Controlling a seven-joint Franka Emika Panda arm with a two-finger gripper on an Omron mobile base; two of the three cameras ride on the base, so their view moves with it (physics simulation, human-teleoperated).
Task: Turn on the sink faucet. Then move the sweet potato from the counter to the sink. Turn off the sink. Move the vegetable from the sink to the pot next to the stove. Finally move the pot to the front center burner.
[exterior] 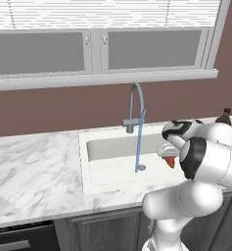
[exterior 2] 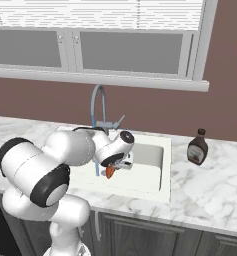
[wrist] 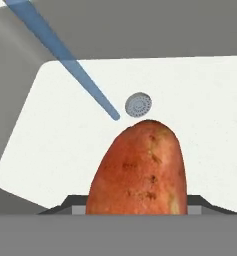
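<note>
Sweet potato held over the running sink
The tool [exterior 2: 111,170] grips the sweet potato [wrist: 140,170] above the sink [exterior: 107,179] basin, beside the faucet's [exterior: 136,105] water stream [wrist: 65,62] and near the drain [wrist: 138,105].

The bench [exterior: 34,171] looked like polished white marble with grey veins. The cabinets [exterior 2: 140,235] below had a dark grey wood grain, matt. The sink [wrist: 210,125] was plain white, smooth and without shine. The faucet [exterior: 135,105] looked like brushed grey metal. The sweet potato [wrist: 140,170] had an orange-red skin, dull and a little rough, with small dark spots. The bottle [exterior 2: 197,147] was dark brown and glossy.
</note>
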